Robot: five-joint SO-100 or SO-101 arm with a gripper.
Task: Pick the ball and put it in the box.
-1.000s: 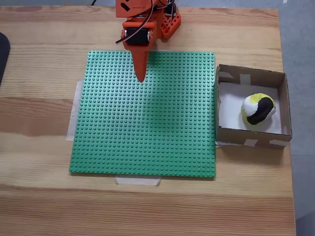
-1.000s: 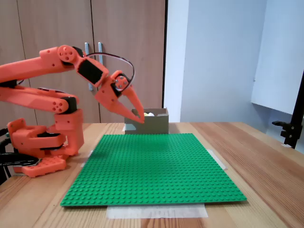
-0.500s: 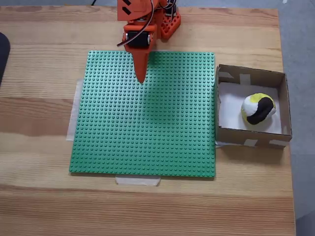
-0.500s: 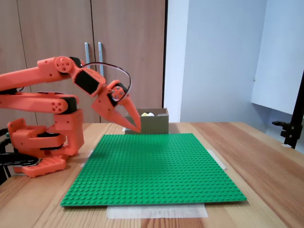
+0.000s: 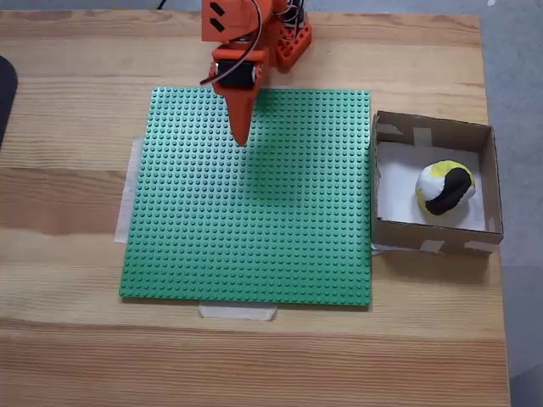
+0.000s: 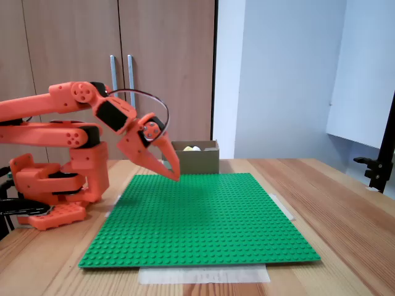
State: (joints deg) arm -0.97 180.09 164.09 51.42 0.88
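Observation:
The yellow, white and black ball (image 5: 445, 187) lies inside the brown cardboard box (image 5: 390, 229), on its white bottom toward the right wall. In the side fixed view the box (image 6: 196, 160) stands at the far end of the table with the ball's top (image 6: 192, 148) peeking over its rim. My orange gripper (image 5: 241, 140) hangs shut and holds nothing over the upper part of the green studded plate (image 5: 254, 220), far left of the box. From the side, the gripper (image 6: 175, 177) points down, some way above the plate (image 6: 203, 216).
The arm's orange base (image 6: 55, 185) sits at the table's edge beside the plate. White tape strips (image 5: 237, 312) hold the plate to the wooden table (image 5: 254, 356). A dark object (image 5: 5, 93) shows at the left edge. Cabinet doors (image 6: 74, 37) stand behind.
The arm has folded back and lowered; the shut gripper sank a little and is still some way above the plate. The ball and box have stayed still.

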